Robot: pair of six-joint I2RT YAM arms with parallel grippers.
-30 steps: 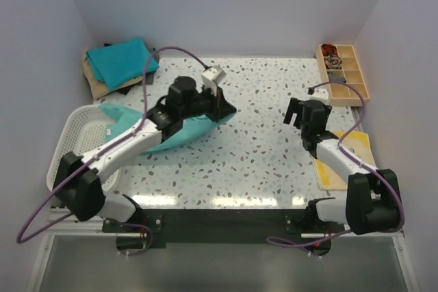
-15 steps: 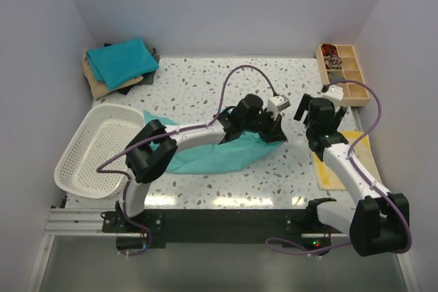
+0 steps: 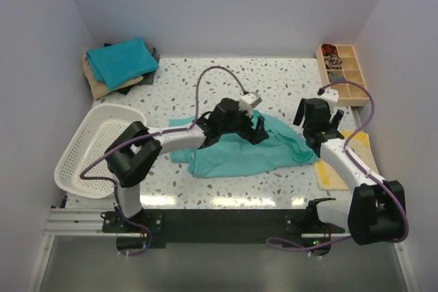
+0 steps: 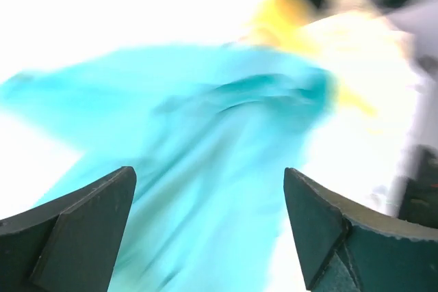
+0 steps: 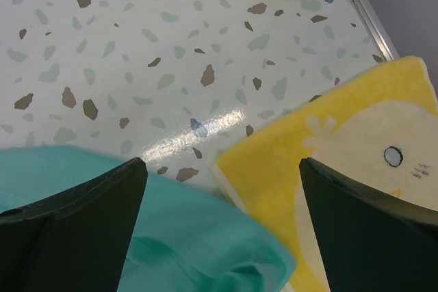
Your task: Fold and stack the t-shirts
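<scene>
1. The light sea-green t-shirt (image 3: 236, 157) lies unfolded on the table, a loose, lopsided spread of thin soft cloth with rumpled ridges. It sits directly beneath the left gripper (image 3: 256, 128) and stretches from there toward the right gripper (image 3: 316, 122), ending low on that gripper's left side
2. The left gripper's jaws are spread wide above the cloth with nothing pinched between them. Its wrist view is blurred, showing only green folds below and a smear of yellow beyond
3. The right gripper's jaws also stand wide apart and hold nothing. Below it the shirt's edge meets a flat yellow sheet (image 5: 274, 169) that lies to its right, printed with a cream chick-like figure with 1 dot eye
4. Far off to the left and beyond the left gripper, a stack of folded t-shirts (image 3: 122, 61) fills the table's back corner. A teal-blue rectangle lies on top, tan cloth under it, and a dark one peeps out at the side
5. A white mesh basket (image 3: 79, 135) of plastic with rounded corners sits well to the left of the left gripper
6. A wooden compartment tray (image 3: 345, 76) stands just beyond the right gripper, with small items in its far cells
7. The table (image 3: 274, 80) is glossy white terrazzo flecked with grey, brown and blue, and plain pale lilac walls (image 3: 226, 5) enclose it on 3 sides
</scene>
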